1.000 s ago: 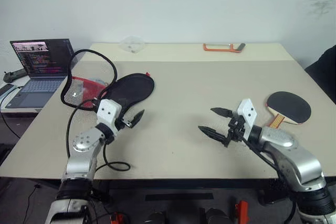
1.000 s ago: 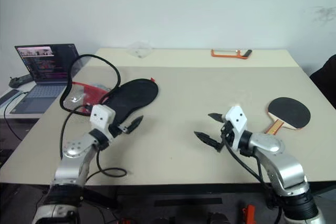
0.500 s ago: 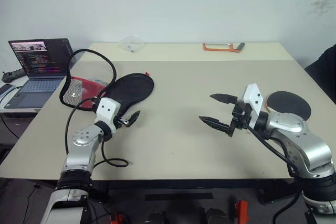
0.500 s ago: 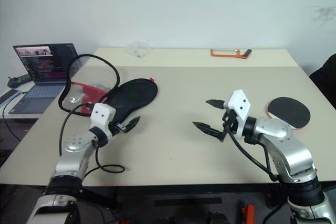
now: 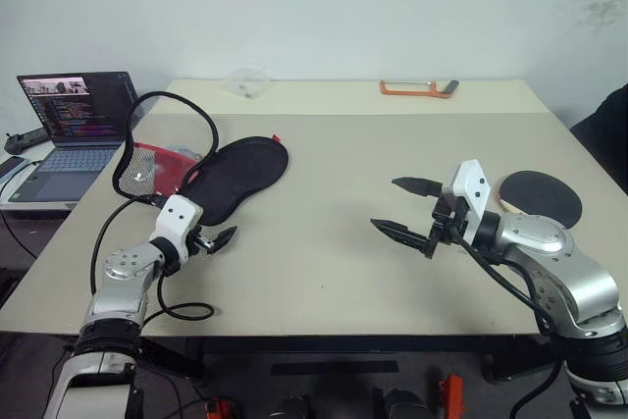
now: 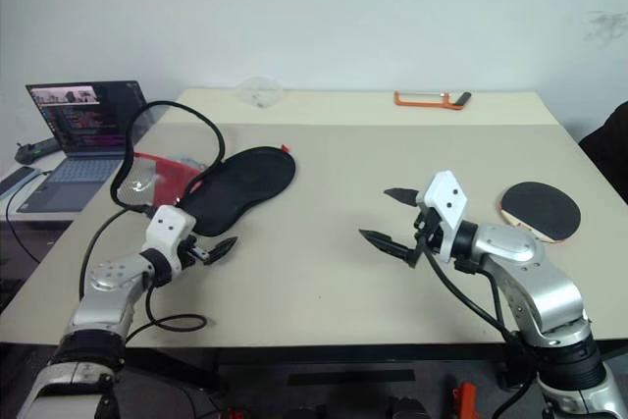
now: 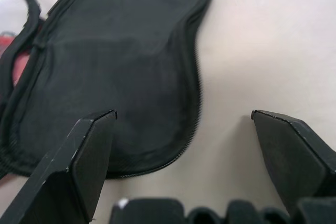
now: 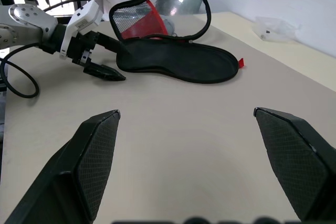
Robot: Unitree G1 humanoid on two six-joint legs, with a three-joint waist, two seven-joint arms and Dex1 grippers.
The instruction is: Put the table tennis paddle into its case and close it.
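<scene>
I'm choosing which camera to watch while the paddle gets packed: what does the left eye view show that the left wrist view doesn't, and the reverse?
Left eye view alone: the table tennis paddle lying past the open right gripper, the case's raised lid with red mesh, a laptop and an orange tool. Left wrist view alone: the left gripper's fingers seen from close, spread wide before the case's zipper edge. Both show the black case lying open on the table.

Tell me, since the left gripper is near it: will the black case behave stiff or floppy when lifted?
Probably floppy: the case is soft fabric lying flat, and its open flap stands in a curled loop. It likely weighs little and may sag or fold if the left gripper pinches one edge. The zipper rim might offer firmer purchase.
</scene>
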